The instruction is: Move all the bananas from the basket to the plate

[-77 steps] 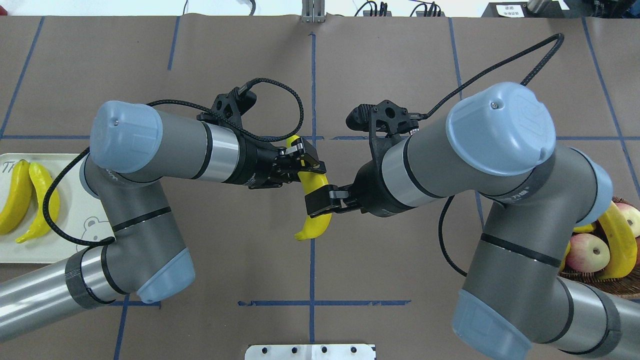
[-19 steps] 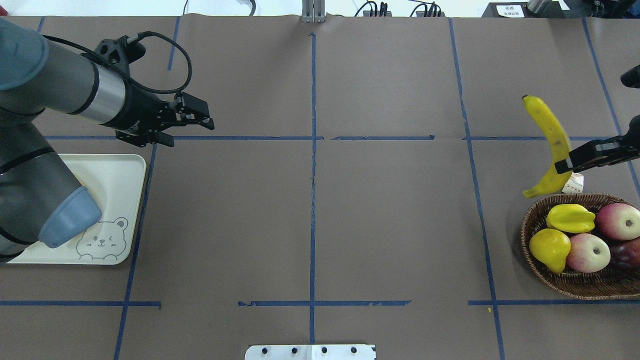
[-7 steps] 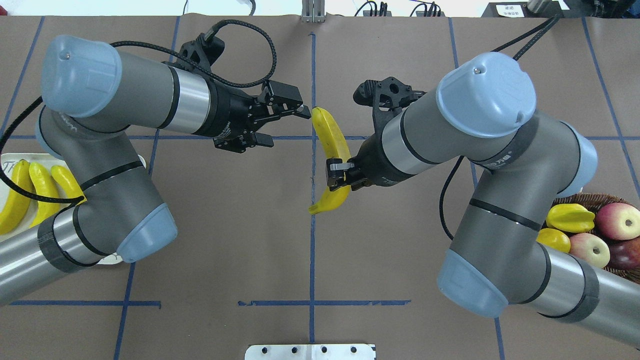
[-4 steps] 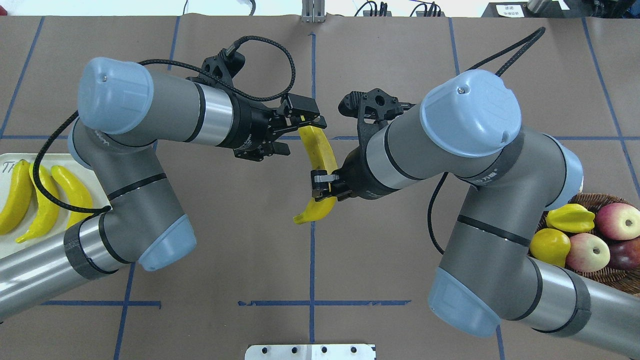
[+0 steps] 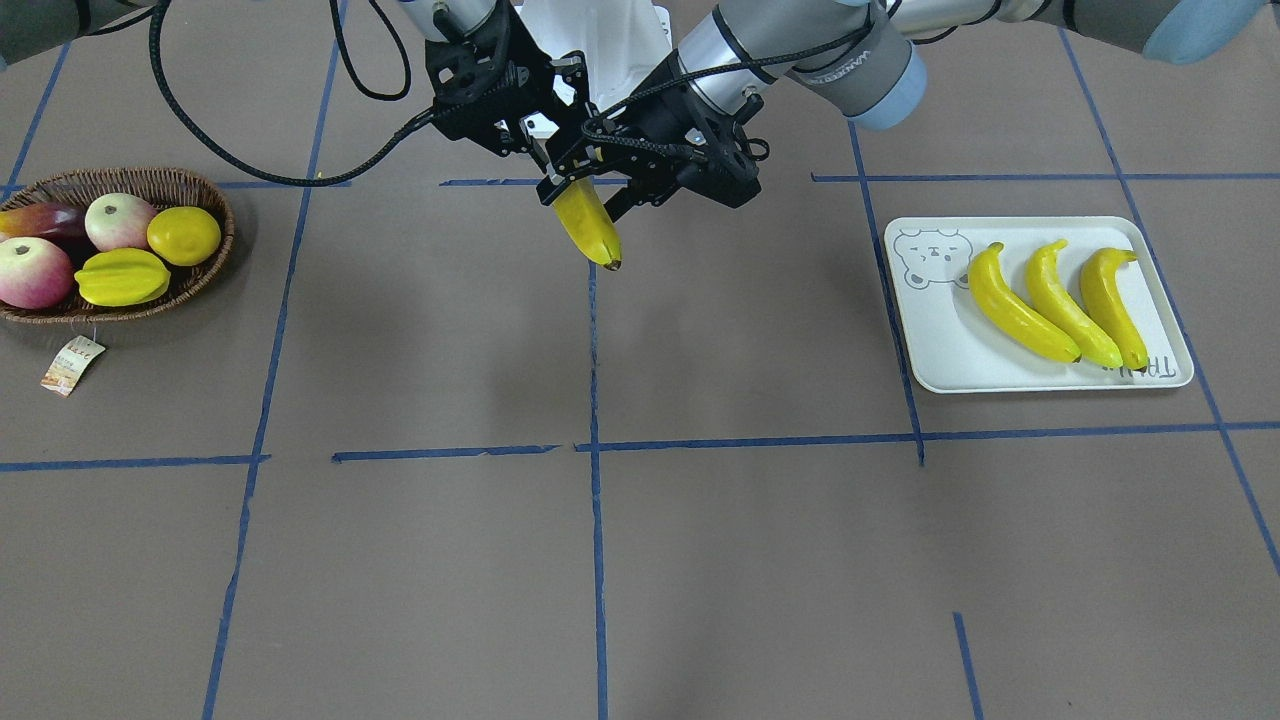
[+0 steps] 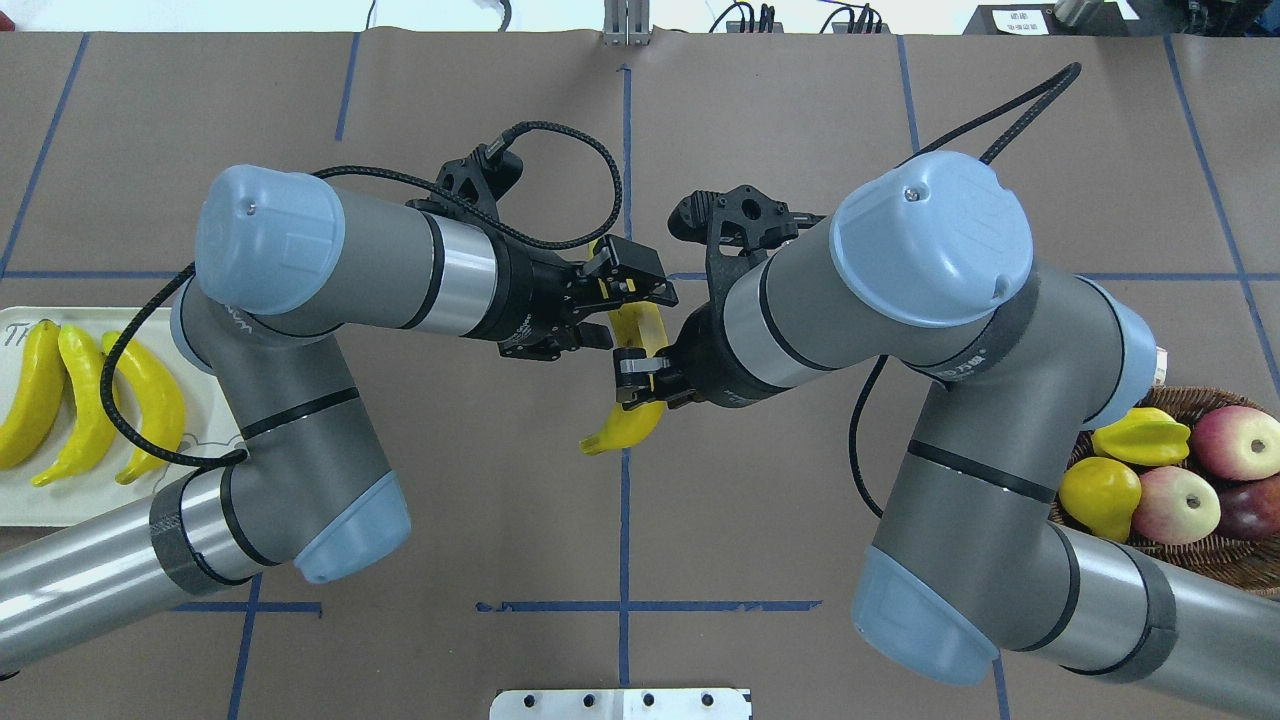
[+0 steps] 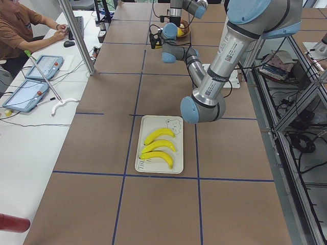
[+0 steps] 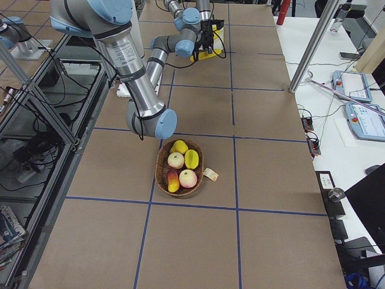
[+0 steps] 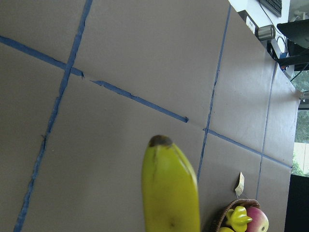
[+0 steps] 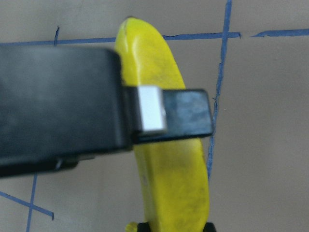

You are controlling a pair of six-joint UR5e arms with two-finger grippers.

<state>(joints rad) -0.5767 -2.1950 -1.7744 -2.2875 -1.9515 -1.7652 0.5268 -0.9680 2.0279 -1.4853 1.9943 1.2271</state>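
Observation:
One yellow banana (image 6: 628,428) hangs above the table's centre, also in the front view (image 5: 590,228) and the left wrist view (image 9: 170,188). My right gripper (image 6: 640,385) is shut on its lower middle; the right wrist view shows a finger (image 10: 186,118) across the banana (image 10: 166,159). My left gripper (image 6: 625,305) is open, its jaws on either side of the banana's upper part. Three bananas (image 5: 1050,300) lie side by side on the pale bear plate (image 5: 950,345), at the overhead view's left edge (image 6: 60,500). The wicker basket (image 6: 1200,565) holds no banana.
The basket (image 5: 130,312) holds apples, a yellow lemon (image 5: 184,235) and a starfruit (image 5: 122,277); a paper tag (image 5: 72,362) lies beside it. Both arms' elbows stand to either side of the table's middle. A metal plate (image 6: 620,703) sits at the robot-side edge. Blue tape lines cross the brown table.
My right gripper carried the banana from the basket to the table's centre. My left gripper came from the plate side and moved over the banana's upper part.

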